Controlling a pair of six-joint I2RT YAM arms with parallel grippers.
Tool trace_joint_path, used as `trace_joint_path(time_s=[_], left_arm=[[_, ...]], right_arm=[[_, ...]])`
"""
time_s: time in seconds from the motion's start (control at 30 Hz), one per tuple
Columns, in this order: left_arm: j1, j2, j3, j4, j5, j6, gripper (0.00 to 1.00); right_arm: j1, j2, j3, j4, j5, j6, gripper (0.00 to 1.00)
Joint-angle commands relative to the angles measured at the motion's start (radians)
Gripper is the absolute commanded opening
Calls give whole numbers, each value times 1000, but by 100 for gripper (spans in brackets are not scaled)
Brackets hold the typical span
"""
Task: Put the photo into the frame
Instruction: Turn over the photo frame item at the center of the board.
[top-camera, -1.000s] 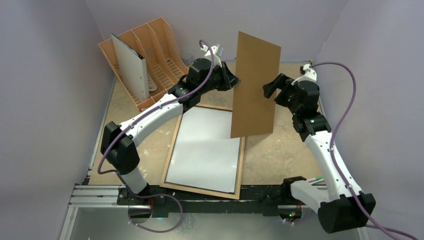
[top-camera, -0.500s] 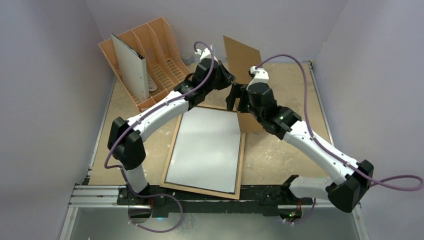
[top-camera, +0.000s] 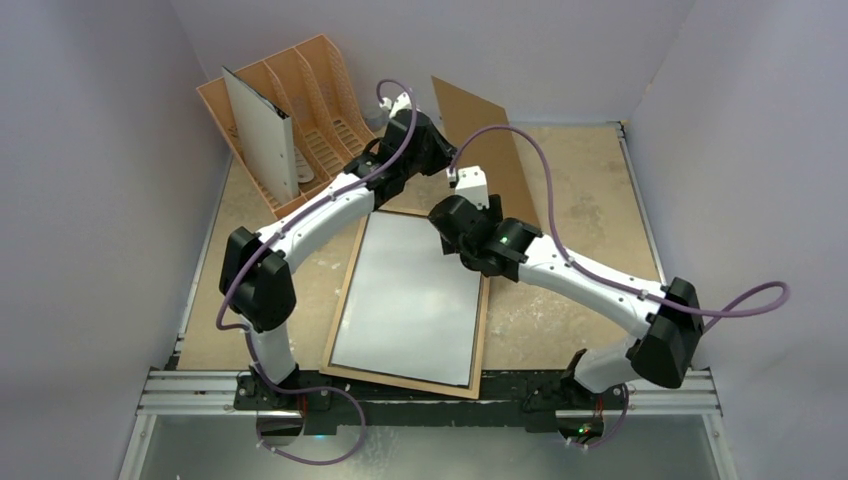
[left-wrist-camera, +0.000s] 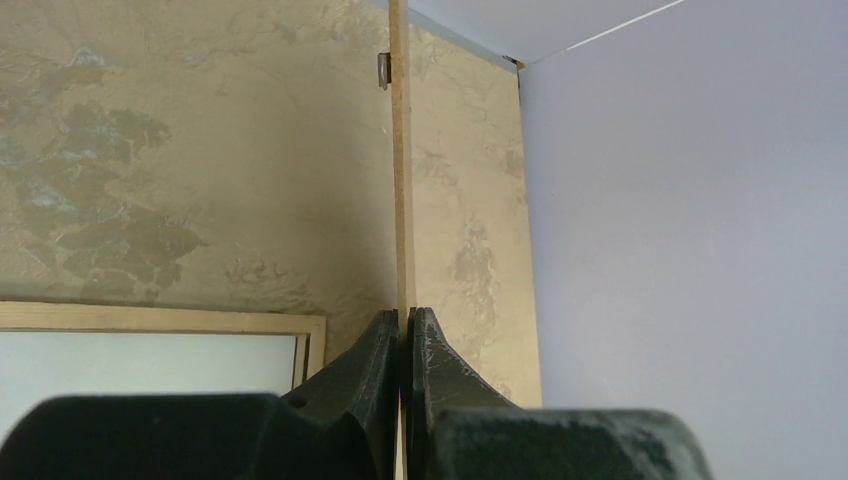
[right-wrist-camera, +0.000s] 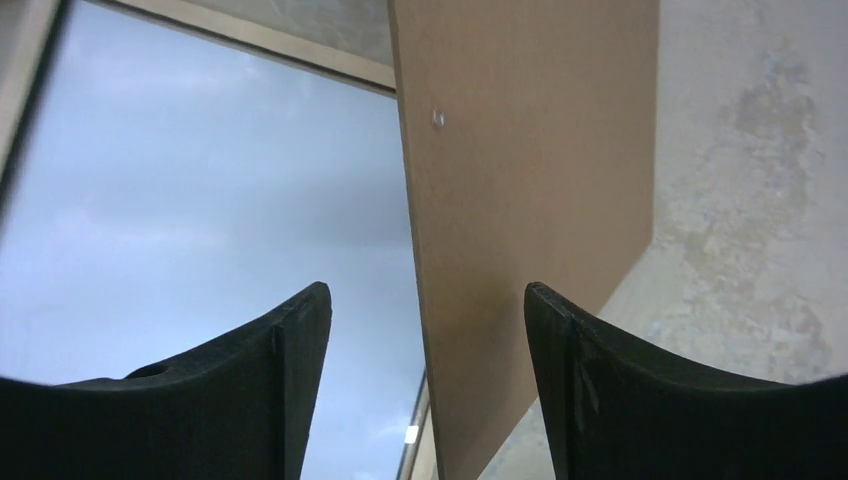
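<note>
The photo (top-camera: 410, 295) lies white side up inside the frame (top-camera: 400, 381), mid-table, apparently placed. The left claw (left-wrist-camera: 404, 320) pinches the upright backing board (top-camera: 480, 118) at the far side; the right claw (right-wrist-camera: 428, 300) stands spread astride it. Fitting the board remains.

plain brown board (top-camera: 470, 110), light wood frame (top-camera: 400, 378), mottled tan table (top-camera: 580, 190)

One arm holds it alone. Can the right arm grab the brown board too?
Probably yes: the right gripper is open and the brown board sits between its fingers, nothing blocking.
</note>
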Motion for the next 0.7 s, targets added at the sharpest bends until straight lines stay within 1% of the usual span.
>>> trace_joint_path(time_s=[0.0, 0.07, 0.2, 0.3, 0.37, 0.53, 0.57, 0.67], left_arm=[[12, -9, 58, 71, 36, -32, 0], [15, -10, 54, 70, 38, -33, 0], [19, -6, 50, 68, 43, -36, 0], [22, 0, 54, 72, 57, -33, 0], [23, 5, 65, 66, 60, -23, 0], [27, 15, 86, 57, 72, -2, 0], [29, 17, 90, 58, 77, 1, 2], [35, 21, 102, 58, 99, 16, 14]], right_arm=[[20, 47, 59, -167, 199, 99, 71], [25, 77, 79, -240, 255, 145, 67], [37, 129, 123, -347, 351, 201, 58], [43, 154, 152, -403, 402, 217, 44], [44, 161, 171, -429, 420, 219, 32], [44, 149, 181, -423, 428, 203, 5], [44, 146, 181, -421, 428, 202, 0], [44, 135, 180, -410, 427, 198, 0]])
